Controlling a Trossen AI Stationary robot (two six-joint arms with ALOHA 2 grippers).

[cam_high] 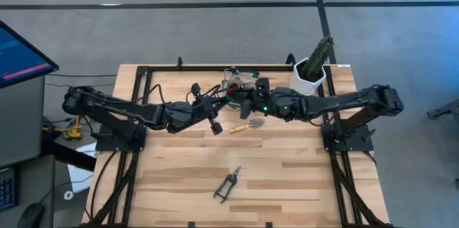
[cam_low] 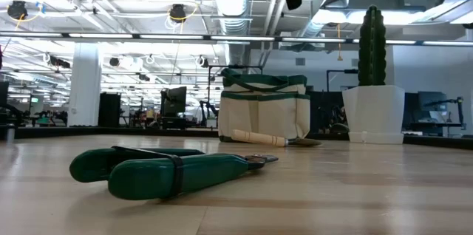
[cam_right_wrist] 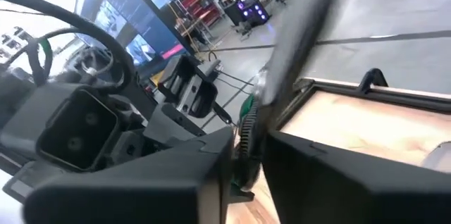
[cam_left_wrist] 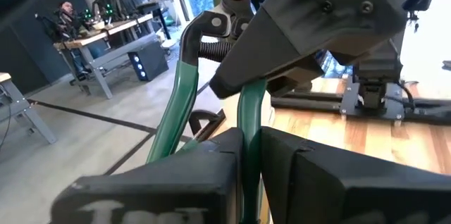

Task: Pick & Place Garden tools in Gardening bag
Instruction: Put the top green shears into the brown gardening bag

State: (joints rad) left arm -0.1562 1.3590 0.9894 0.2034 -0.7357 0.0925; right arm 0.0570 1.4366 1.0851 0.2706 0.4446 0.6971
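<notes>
Both arms stretch in level and meet over the gardening bag (cam_high: 240,84) at 12 o'clock. The left gripper (cam_left_wrist: 250,175) is clamped on green-handled shears (cam_left_wrist: 176,111); can't tell the right gripper's (cam_high: 247,99) grip. Trowel (cam_high: 246,125) lies just beside the bag, pruning shears (cam_high: 227,184) toward 6.

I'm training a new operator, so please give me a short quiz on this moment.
1. True or false: the trowel lies inside the gardening bag.
2. The left end effector is shut on: A) a green-handled tool; B) the trowel; C) a cactus pot.
3. Which tool lies nearest the low camera?

Key: 1 false, it lies on the table in front of the bag. 2 A. 3 the pruning shears.
</notes>
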